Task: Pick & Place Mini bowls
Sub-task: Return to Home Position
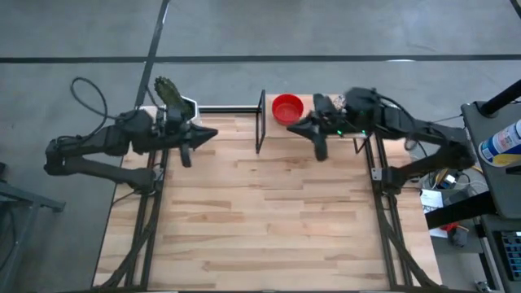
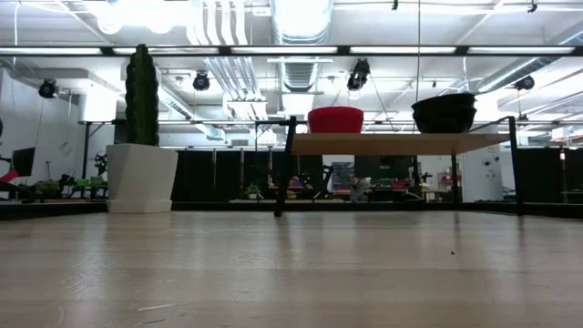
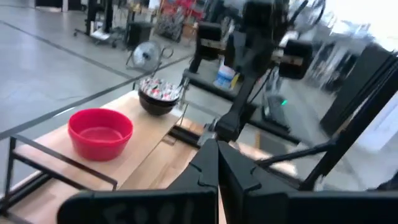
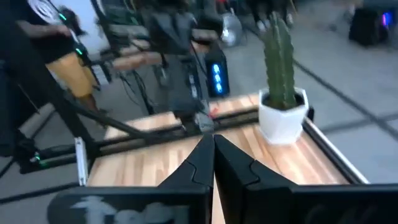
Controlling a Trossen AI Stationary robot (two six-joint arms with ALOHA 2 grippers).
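Note:
A glossy red mini bowl (image 1: 286,107) stands on a small raised wooden shelf (image 2: 392,144) at the table's far edge; it also shows in the low view (image 2: 335,119) and the left wrist view (image 3: 99,132). To its right on the shelf sits a second bowl (image 3: 158,96), dark outside with a red-and-white pattern inside, which looks dark in the low view (image 2: 444,113). At least one other dark bowl is stacked with it. My left gripper (image 1: 213,133) is shut, hovering left of the shelf and pointing toward it (image 3: 217,146). My right gripper (image 1: 291,128) is shut, hovering in front of the red bowl and pointing left (image 4: 213,138).
A white pot with a green cactus (image 1: 171,98) stands at the far left corner, just behind my left arm (image 4: 280,81). The shelf's black metal frame (image 1: 260,122) rises between the two grippers. Bare wooden tabletop (image 1: 269,212) stretches toward the near edge.

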